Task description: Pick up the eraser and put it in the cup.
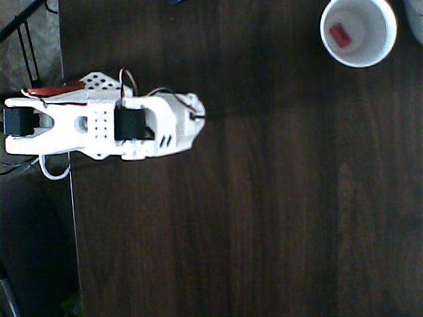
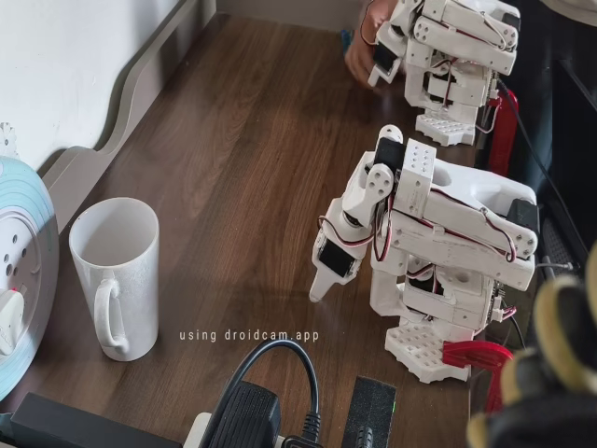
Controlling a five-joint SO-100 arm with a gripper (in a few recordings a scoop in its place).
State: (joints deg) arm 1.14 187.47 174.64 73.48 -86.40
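Eraser lying inside cup; arm folded back at the table's left edge.

Overhead view, left to right: the white arm (image 1: 99, 125) is sitting folded at the left edge of the dark wood table (image 1: 264, 211), its front end pointing right, well apart from the cup (image 1: 359, 32). The cup is standing upright at the table's top right corner, and the eraser (image 1: 341, 35) is lying on its pale bottom, left of centre. In the fixed view the cup (image 2: 117, 275) is standing near the wall-side edge, handle facing the camera, its inside hidden from here. The gripper (image 2: 322, 280) is hanging tip-down just above the table, apart from the cup, holding nothing; its jaws are looking closed together, though the gap is hard to make out.
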